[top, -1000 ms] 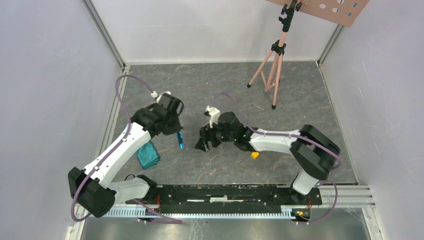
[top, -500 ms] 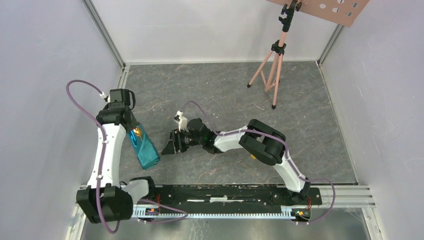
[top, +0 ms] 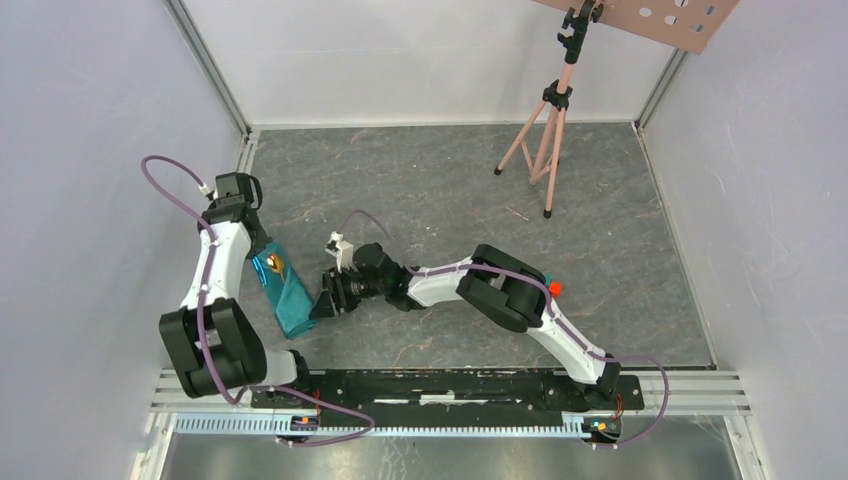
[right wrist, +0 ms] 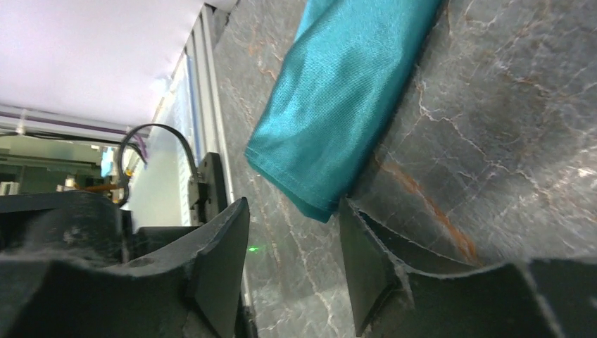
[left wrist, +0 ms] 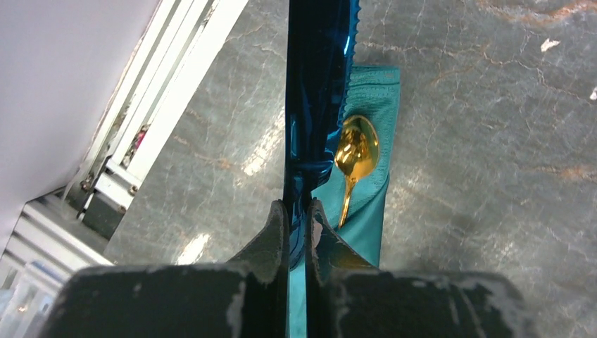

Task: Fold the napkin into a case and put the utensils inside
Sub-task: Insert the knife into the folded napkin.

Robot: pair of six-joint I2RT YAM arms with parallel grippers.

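Observation:
The teal napkin (top: 290,300) lies as a narrow folded case (left wrist: 369,204) at the left of the table. The gold spoon (left wrist: 355,151) rests on its far end, bowl up. My left gripper (left wrist: 297,211) hangs over that end, shut on the blue knife (left wrist: 317,105), which points away along the cloth's left edge. My right gripper (right wrist: 296,211) lies low at the napkin's near end (right wrist: 338,105). It is open, and the cloth's corner sits at its fingertips, against the right finger (right wrist: 366,246). Nothing is pinched between them.
A pink tripod (top: 545,130) stands at the back right. A small red cube (top: 554,288) shows behind the right arm's elbow. A metal rail (top: 235,190) and the white wall run close along the napkin's left side. The arms' base rail (top: 450,385) crosses the near edge.
The left arm has swung left with the knife, from mid-table to over the napkin's far end. The right arm reached left to the napkin's near end, its jaws narrowing.

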